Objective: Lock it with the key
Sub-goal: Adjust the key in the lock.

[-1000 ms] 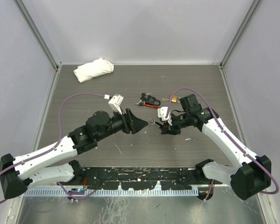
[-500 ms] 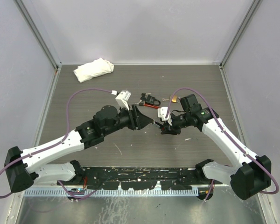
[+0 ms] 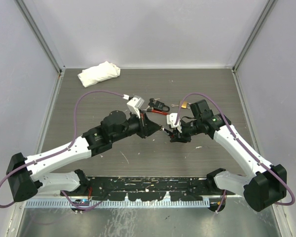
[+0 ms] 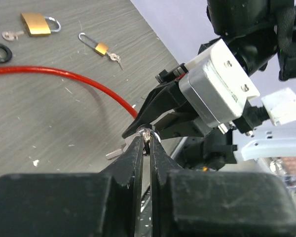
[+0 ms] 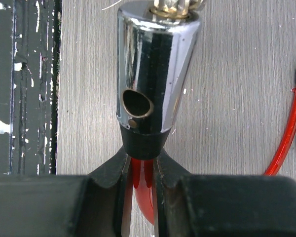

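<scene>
Left tool (image 4: 147, 142) pinches the small silver key (image 4: 147, 133), right tool (image 5: 141, 159) clamps the chrome lock barrel (image 5: 158, 64); key looks slippery, grip its head.

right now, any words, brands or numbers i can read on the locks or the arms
No readable text in any view.
Brass padlock: the face looks blank; any stamp is too small to read.
Chrome lock body: only reflections, no marking.
White block on the right wrist: screws only, no label.
</scene>
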Robot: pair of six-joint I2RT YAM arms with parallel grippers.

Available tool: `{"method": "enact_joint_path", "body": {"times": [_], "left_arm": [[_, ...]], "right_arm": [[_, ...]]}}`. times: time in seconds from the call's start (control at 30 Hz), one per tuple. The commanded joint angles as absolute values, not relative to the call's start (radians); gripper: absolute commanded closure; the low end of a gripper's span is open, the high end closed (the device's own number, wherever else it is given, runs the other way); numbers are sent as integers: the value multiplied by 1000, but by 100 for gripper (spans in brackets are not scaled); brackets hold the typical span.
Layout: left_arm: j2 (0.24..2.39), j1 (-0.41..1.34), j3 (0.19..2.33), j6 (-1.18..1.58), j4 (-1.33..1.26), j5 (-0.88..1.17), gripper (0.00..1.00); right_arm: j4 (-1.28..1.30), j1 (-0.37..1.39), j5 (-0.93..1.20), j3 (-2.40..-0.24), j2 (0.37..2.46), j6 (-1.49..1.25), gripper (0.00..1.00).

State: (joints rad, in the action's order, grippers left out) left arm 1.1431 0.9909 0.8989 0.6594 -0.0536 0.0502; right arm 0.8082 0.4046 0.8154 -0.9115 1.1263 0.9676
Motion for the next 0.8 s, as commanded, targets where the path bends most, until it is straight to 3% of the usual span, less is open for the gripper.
{"method": "enact_joint_path", "body": {"times": [0.0, 0.4, 0.77], "left_arm": [[1095, 986, 868, 410, -168, 102, 94], [1110, 986, 832, -117, -186, 326, 84], [1135, 976, 837, -337, -171, 309, 81]], "right_arm": [[765, 405, 841, -922, 1116, 983, 99], [767, 405, 848, -926, 1118, 981, 99], [767, 405, 845, -922, 1111, 982, 99]]}}
